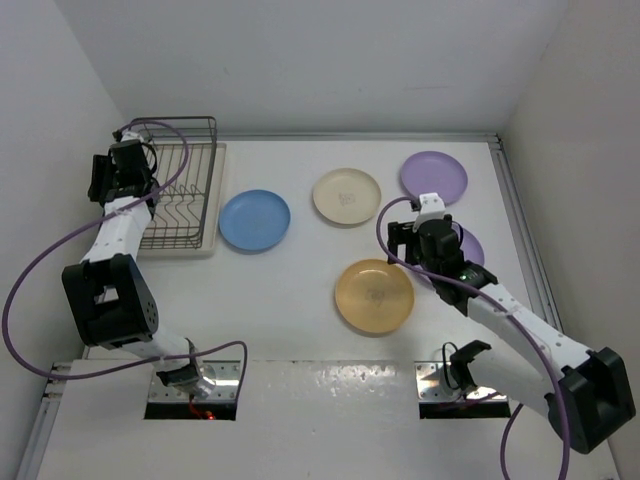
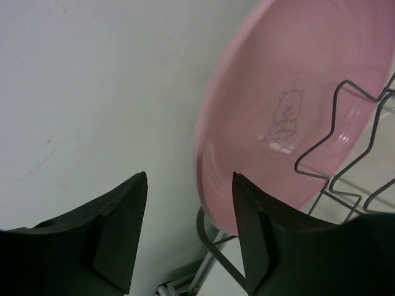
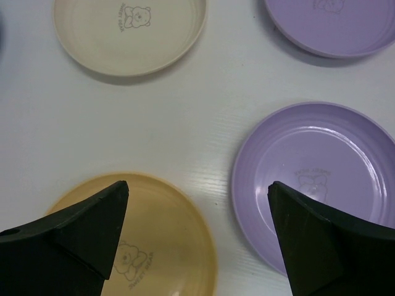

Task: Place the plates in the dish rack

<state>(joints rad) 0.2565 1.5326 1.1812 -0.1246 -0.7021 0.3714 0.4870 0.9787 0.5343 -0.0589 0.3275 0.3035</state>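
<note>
**Pink plate standing in the rack, five plates lying on the surface**

I am holding my left fingers [image 2: 126,206] partly apart at the left side of the rectangular dark wire dish rack with a cream tray base [image 1: 190,200], and they are gripping nothing. Just beyond their tips, the round pink plastic plate [image 2: 290,80] is standing on edge in the rack. It is leaning a little, with bent wire prongs crossing in front of its lower right part. A small bear drawing is showing on its face. I cannot tell whether one finger is brushing its rim.

I am holding my right fingers [image 3: 92,216] wide apart and empty above the white surface [image 1: 290,290]. They are hovering over the gap between the round orange-yellow plastic plate [image 3: 154,246] and the nearer round lilac plastic plate [image 3: 315,179]. Farther out, the second lilac plate [image 3: 333,24] and the round cream plastic plate [image 3: 123,37] are lying flat and apart from each other. The round blue plastic plate [image 1: 254,220] is lying flat just beside the rack's right edge.
</note>
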